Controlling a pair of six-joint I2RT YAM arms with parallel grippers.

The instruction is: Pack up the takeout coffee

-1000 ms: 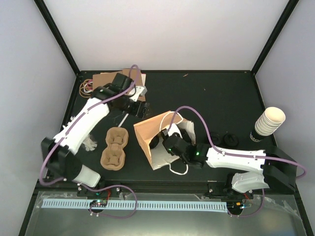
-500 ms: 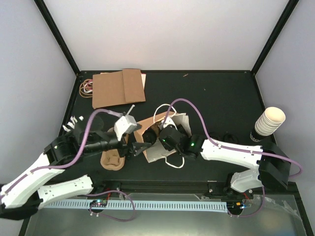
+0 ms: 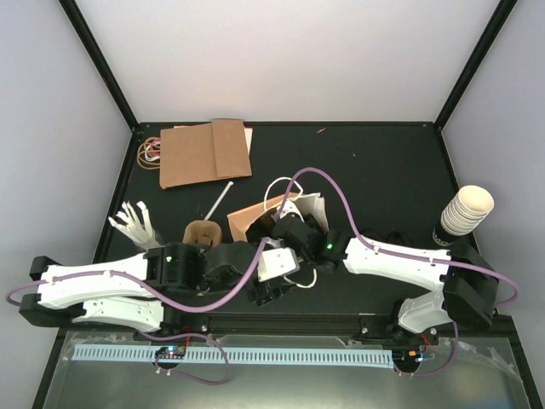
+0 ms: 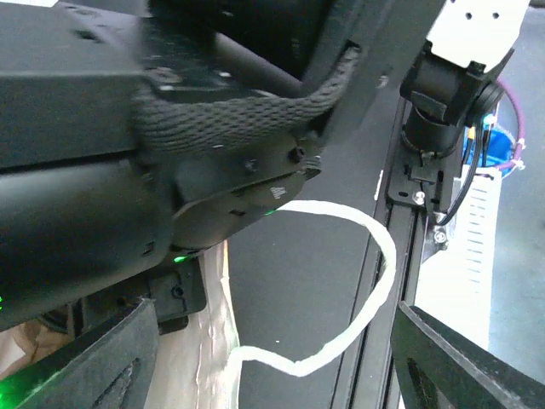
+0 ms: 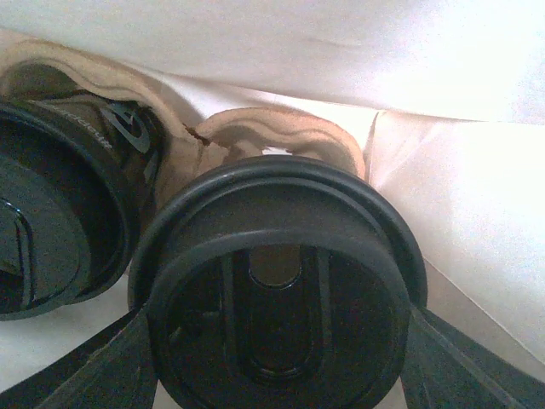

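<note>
**Crowding arms threaten the bagged coffee**

Left tool (image 4: 285, 366), fingers apart with the bag's white handle (image 4: 375, 239) between them, sits close to the right arm. A tug there could tilt the paper bag (image 5: 443, 153) and tip its load. Right tool (image 5: 281, 362) is clamped on a black-lidded coffee cup (image 5: 277, 281), upright at a pulp tray (image 5: 272, 128) pocket inside the bag, beside a second lidded cup (image 5: 51, 230).

takeout coffee (image 5: 281, 298): glossy black lids
pulp tray (image 3: 202, 232): plain tan-brown
paper bag (image 3: 252, 213): brown outside, white inside
bag handle (image 4: 375, 281): white cord
cardboard sheets (image 3: 204, 153): flat brown
cup stack (image 3: 468, 207): cream, above a dark base
table (image 3: 383, 170): black
arms (image 3: 94, 285): white shells, black joints
cable (image 4: 516, 111): purple
</note>
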